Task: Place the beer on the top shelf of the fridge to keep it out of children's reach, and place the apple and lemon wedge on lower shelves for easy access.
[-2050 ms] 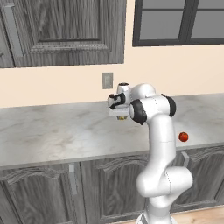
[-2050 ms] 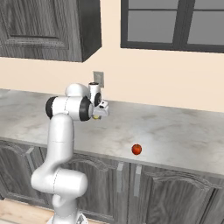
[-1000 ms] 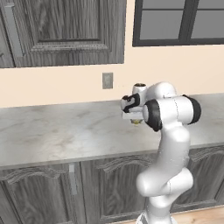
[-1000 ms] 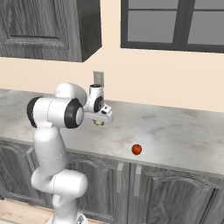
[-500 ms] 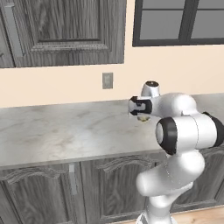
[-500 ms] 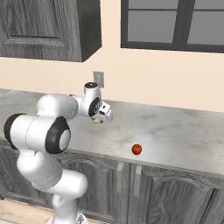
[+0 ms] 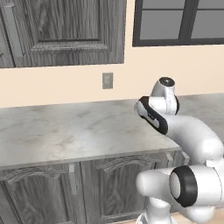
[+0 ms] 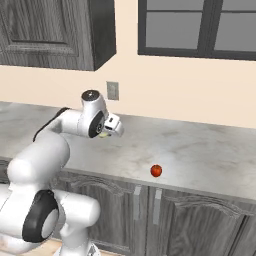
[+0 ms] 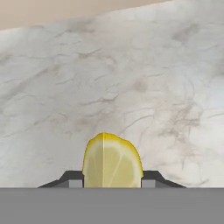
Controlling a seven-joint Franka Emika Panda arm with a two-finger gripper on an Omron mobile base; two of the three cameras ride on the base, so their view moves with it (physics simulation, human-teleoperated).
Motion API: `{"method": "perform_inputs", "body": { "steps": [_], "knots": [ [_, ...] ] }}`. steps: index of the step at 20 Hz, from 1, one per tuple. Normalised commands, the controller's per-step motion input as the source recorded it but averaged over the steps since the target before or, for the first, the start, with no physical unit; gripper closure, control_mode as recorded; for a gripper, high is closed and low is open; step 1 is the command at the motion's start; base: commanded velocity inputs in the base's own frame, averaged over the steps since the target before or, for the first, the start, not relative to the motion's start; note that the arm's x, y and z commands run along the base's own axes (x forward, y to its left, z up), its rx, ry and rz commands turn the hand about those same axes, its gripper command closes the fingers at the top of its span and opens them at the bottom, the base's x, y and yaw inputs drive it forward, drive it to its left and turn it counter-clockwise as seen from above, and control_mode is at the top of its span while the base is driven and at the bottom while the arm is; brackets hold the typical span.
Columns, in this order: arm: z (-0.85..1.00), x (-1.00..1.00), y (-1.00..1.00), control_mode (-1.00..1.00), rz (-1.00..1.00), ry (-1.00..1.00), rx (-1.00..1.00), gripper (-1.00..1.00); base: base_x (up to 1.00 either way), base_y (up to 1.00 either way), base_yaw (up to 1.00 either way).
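Note:
My gripper point(image 9: 112, 180) is shut on the lemon wedge point(image 9: 112, 161), a pale yellow piece that stands pointed end up between the dark fingertips point(image 9: 72, 177). In the right base view the gripper point(image 8: 112, 129) hangs a little above the marble counter point(image 8: 200, 150), with the lemon wedge point(image 8: 103, 134) showing as a yellow speck under the hand. The apple point(image 8: 156, 171), small and red, lies on the counter near its front edge, to the right of the gripper. In the left base view the folded white arm point(image 7: 175, 127) hides the lemon wedge. The beer and the fridge are out of view.
A wall outlet point(image 8: 112, 90) sits on the beige wall behind the hand. Dark wood upper cabinets point(image 7: 65, 30) hang at the left and a dark-framed window point(image 8: 200, 30) at the right. Grey cabinet doors point(image 7: 52, 188) run under the counter.
The arm has swung round on its base, its elbow folding toward the cameras. The hand has carried the lemon wedge rightward above the counter. The apple has not moved.

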Motion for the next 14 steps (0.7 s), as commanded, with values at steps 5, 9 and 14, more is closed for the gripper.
{"method": "perform_inputs", "body": {
  "steps": [5, 9, 14],
  "knots": [
    [0.64, -0.85, 0.00, -1.00, 0.02, -0.22, 0.00, 1.00, 0.00, 0.00, 0.00],
    [0.66, -0.81, 0.00, -1.00, 0.07, -0.13, 0.00, 1.00, 0.00, 0.00, 0.00],
    [0.66, -0.51, 0.00, -1.00, 0.09, -0.01, -0.01, 1.00, 0.00, 0.00, 0.00]
  ]
}}
